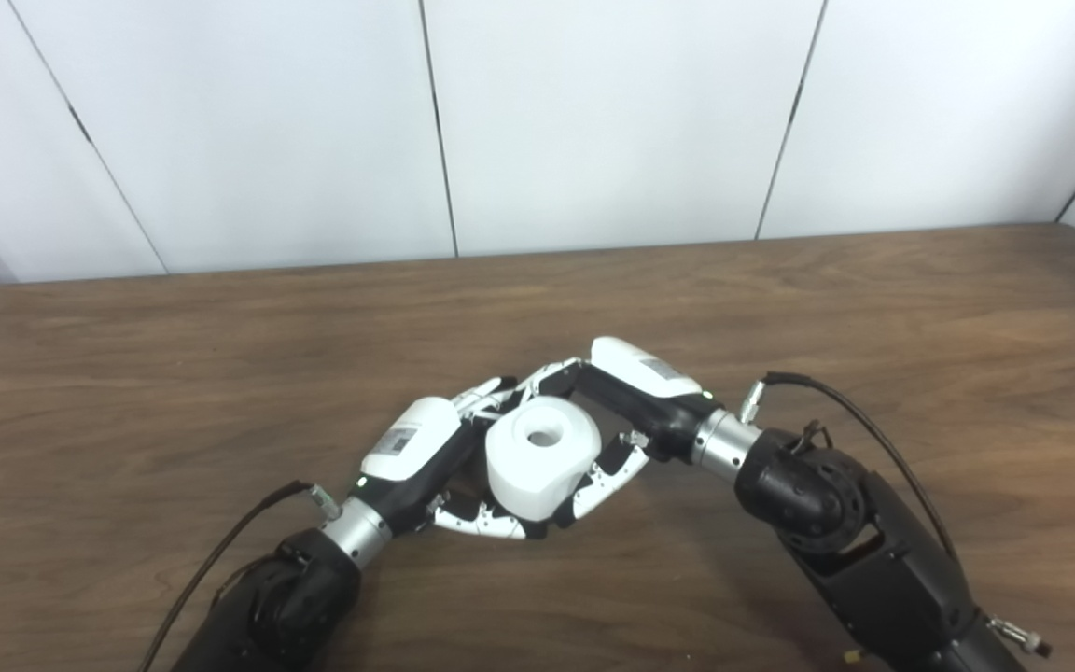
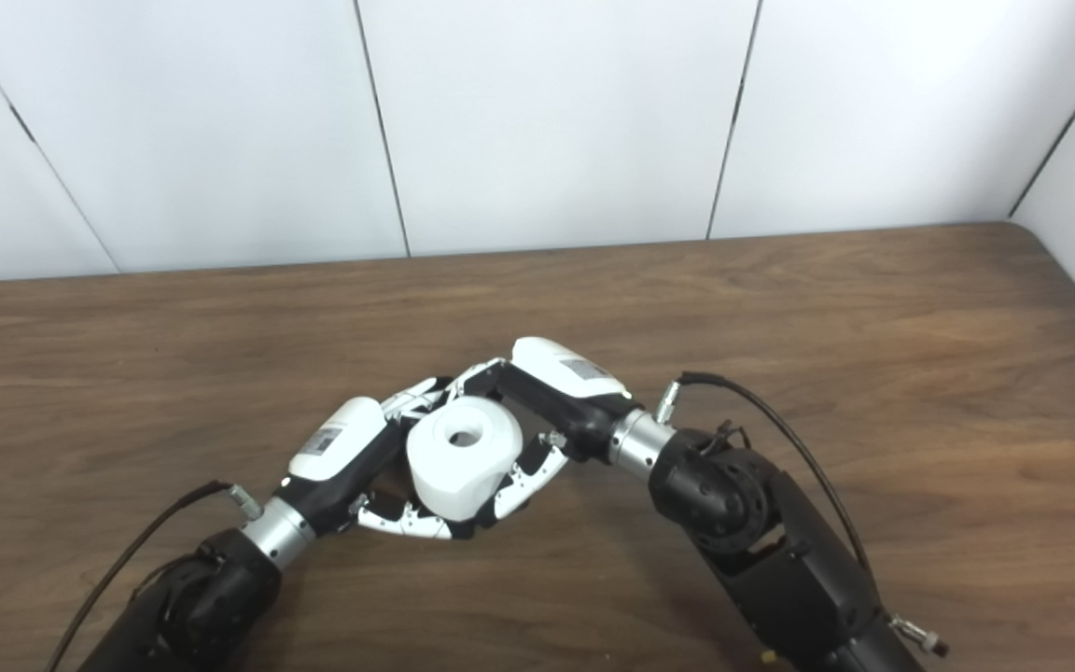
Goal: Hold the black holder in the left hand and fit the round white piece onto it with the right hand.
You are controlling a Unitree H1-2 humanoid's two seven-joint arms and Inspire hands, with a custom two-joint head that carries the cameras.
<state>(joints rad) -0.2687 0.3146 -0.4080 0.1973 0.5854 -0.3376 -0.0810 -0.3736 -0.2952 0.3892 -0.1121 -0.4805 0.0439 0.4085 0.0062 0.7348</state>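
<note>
The round white piece (image 1: 542,459) is a thick drum with a hole in its top, held low over the table between both hands. My left hand (image 1: 418,455) presses against its left side, and its thumb lies along the front of its base, with the fingers reaching behind the piece. My right hand (image 1: 638,390) comes in from the right, with fingers (image 1: 537,378) behind the piece and the thumb (image 1: 607,478) on its right front. Both hands are shut on it. No black holder shows; anything under the piece or inside the left palm is hidden.
The brown wooden table (image 1: 220,373) stretches wide on both sides, with its far edge against a white panelled wall (image 1: 593,121). Cables (image 1: 850,415) loop off both wrists. Nothing else lies on the tabletop in view.
</note>
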